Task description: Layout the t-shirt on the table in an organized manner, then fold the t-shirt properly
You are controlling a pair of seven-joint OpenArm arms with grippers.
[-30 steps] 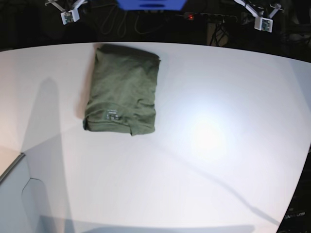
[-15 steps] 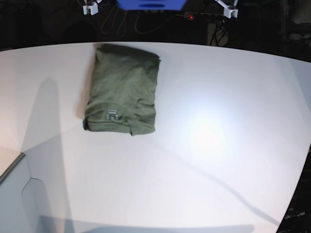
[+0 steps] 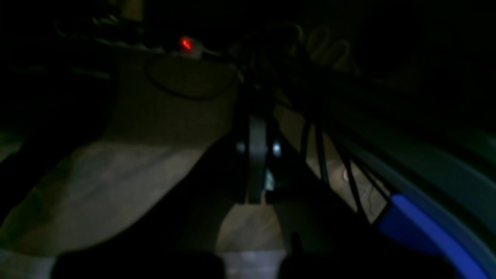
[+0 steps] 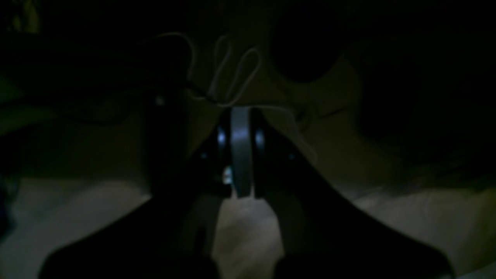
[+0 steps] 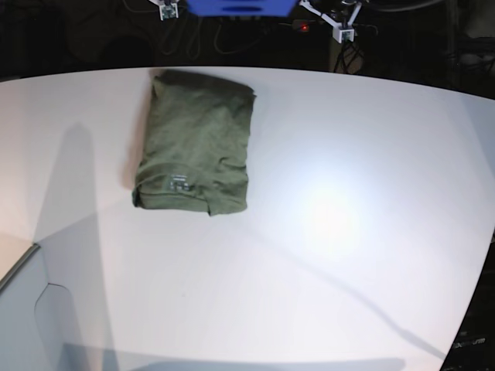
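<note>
The olive-green t-shirt (image 5: 195,143) lies folded into a compact rectangle on the far left part of the white table (image 5: 332,232), with its pale label print facing the near edge. Both grippers are drawn back beyond the table's far edge, well away from the shirt. My right gripper (image 5: 166,9) shows at the top left of the base view. In its dim wrist view, the right gripper (image 4: 240,120) has its jaws pressed together on nothing. My left gripper (image 5: 343,27) shows at the top right; in the left wrist view, this gripper (image 3: 256,128) is also shut and empty.
A blue base part (image 5: 240,6) sits between the arms at the back, also visible as a blue edge (image 3: 426,232). A power strip with a red light (image 5: 304,27) and dark cables lie behind the table. A grey box (image 5: 31,309) stands at the near left corner.
Both arm ends have swung inward along the back edge toward the blue base. The folded t-shirt has not moved.
</note>
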